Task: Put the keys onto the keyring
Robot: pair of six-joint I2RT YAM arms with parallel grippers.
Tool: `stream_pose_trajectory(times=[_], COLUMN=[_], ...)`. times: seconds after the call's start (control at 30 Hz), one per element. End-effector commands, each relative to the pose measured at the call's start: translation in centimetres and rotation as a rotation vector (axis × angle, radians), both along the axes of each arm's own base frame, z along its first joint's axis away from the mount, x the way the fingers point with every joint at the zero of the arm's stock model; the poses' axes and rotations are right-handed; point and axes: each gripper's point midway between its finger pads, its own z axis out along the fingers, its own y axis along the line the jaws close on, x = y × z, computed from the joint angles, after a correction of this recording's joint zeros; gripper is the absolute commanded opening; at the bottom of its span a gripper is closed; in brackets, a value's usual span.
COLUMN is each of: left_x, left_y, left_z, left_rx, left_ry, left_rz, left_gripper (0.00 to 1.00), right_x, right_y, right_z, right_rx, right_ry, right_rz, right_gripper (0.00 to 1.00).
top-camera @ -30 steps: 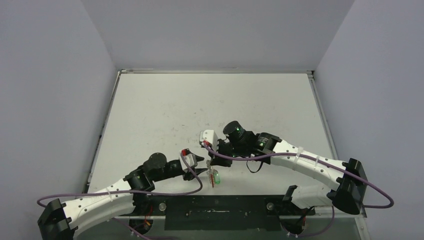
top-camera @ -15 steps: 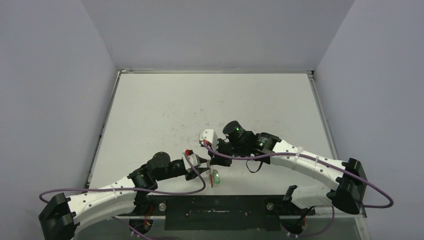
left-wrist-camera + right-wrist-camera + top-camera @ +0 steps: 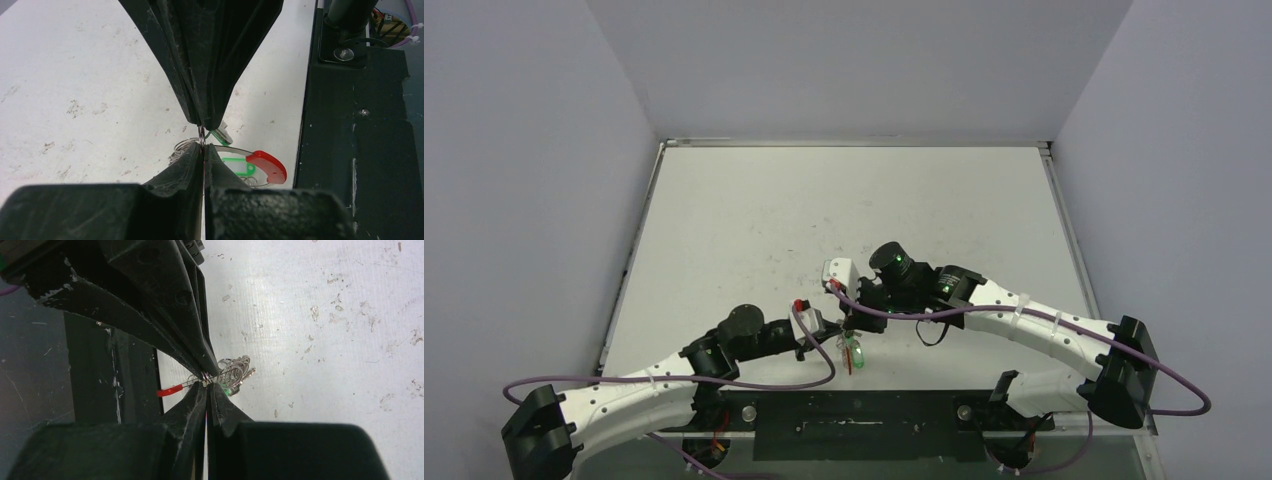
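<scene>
Left jaws, entering the left wrist view from 6 o'clock, are closed tip to tip on a thin silvery wire. The right jaws, entering from 12 o'clock, are closed on the same short stretch of wire, so the two pairs of tips almost touch. The wire appears to belong to the keyring (image 3: 266,164), whose loop runs out toward 4 o'clock from the pinch and ends in its curved red segment (image 3: 170,390). The keys (image 3: 235,371) form a small cluster of silver rings and blades just beside the pinch, at 8 o'clock in the left wrist view and 2 o'clock in the right wrist view. Their green tag (image 3: 239,165) lies inside the loop, between the pinch and the red part. Whether the cluster rests on the surface (image 3: 75,75) or hangs above it cannot be told. In the top view both arms meet over the pale, scuffed surface, near its 6 o'clock edge, with green and red showing just below the tips. The black base plate (image 3: 350,130) borders that edge, and a purple cable (image 3: 754,383) loops beside the left arm.
</scene>
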Motion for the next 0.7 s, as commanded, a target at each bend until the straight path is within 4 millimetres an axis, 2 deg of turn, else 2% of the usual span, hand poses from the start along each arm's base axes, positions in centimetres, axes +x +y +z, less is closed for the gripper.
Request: stream_pose_trajectory(times=[0.0, 0.43, 0.67], left_x=[0.8, 0.9, 0.9], left_y=[-0.7, 0.2, 0.3], left_z=[3.9, 3.3, 3.3], left_rx=[-0.094, -0.116, -0.124], left_ry=[-0.056, -0.033, -0.034], left_rz=[0.018, 0.067, 0.076], left_gripper=[0.0, 0.0, 0.0], right_x=[0.7, 2.2, 2.9], right_y=[1.5, 0.6, -0.2], right_z=[1.6, 1.4, 0.5], right_rx=[0.056, 0.077, 0.067], right_ry=[-0.03, 0.017, 0.063], right_rz=[0.0, -0.082, -0.12], right_gripper=[0.0, 0.0, 0.0])
